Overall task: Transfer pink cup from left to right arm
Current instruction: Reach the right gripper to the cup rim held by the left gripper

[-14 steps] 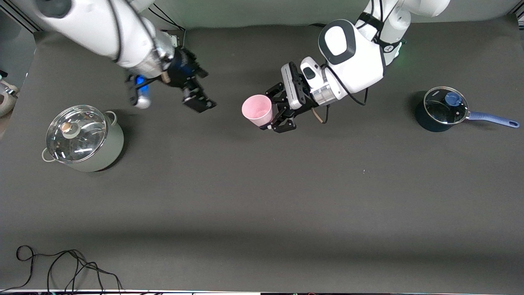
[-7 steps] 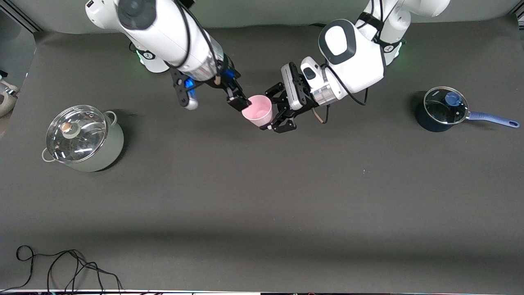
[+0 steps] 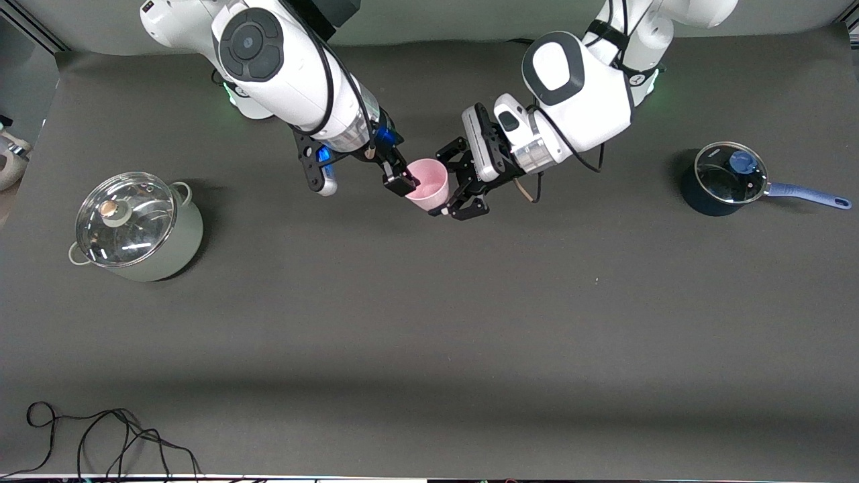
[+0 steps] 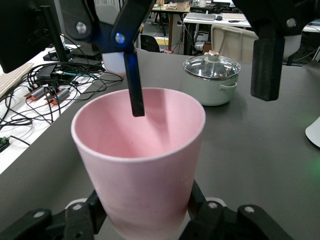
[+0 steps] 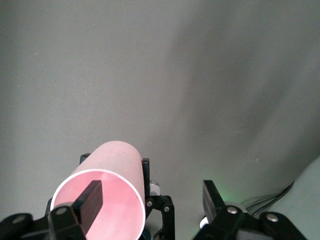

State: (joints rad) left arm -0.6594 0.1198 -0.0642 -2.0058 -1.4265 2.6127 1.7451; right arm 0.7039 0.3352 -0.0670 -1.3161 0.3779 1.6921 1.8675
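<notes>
The pink cup (image 3: 428, 182) is held in the air above the middle of the counter (image 3: 470, 322), clamped low on its body by the left tool (image 3: 451, 194), whose claw links close around the cup's base in the left wrist view. The cup is tilted, with its mouth turned toward the right arm. The right tool (image 3: 400, 180) is at the cup's rim with its fingers spread: one slim finger (image 4: 134, 85) reaches down inside the mouth, the other (image 4: 268, 60) stands well outside the wall, so the wall lies between them but is not pinched. Judged status: presentation by the left arm is done and the right arm is in position to receive; closing on the rim, release by the left tool and withdrawal remain. The lidded pot (image 3: 137, 225) and the blue saucepan (image 3: 726, 180) stand at either end of the counter, uninvolved.
</notes>
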